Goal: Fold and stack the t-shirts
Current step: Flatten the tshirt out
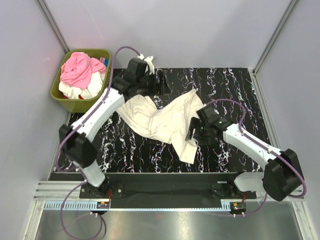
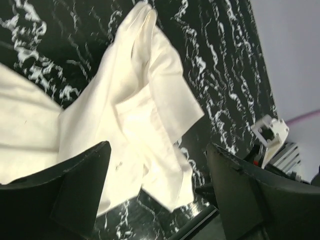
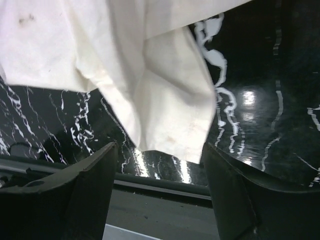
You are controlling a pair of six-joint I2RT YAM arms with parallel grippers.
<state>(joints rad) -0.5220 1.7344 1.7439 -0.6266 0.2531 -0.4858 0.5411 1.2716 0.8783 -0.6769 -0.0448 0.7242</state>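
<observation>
The right pincer (image 3: pixel 159 150) stands wide open at the near right side of the tabletop (image 1: pixel 225 85). Its two fingers are well apart and they clamp nothing, though the loose lower edge of the cream t-shirt (image 1: pixel 160 117) lies just in front of them. This shirt lies across the middle of the tabletop as a crumpled band, from the far left to the near right, with many wrinkles and one part turned over on itself. It is not flat, and I see no clean fold in it.

Beyond it, the left pincer (image 2: pixel 157 147) hovers near the far left end of the same shirt, also wide open and with nothing between its fingers.

Farther away, off the far left corner of the tabletop, the olive-green basket (image 1: pixel 75 104) holds a pink t-shirt (image 1: pixel 77 70) on top of a white t-shirt (image 1: pixel 82 91), both in a heap.

In my judgement the task is only at its beginning. One shirt is out and needs to be smoothed and folded, at least two more wait in the basket, and there is no stack yet on the tabletop.
</observation>
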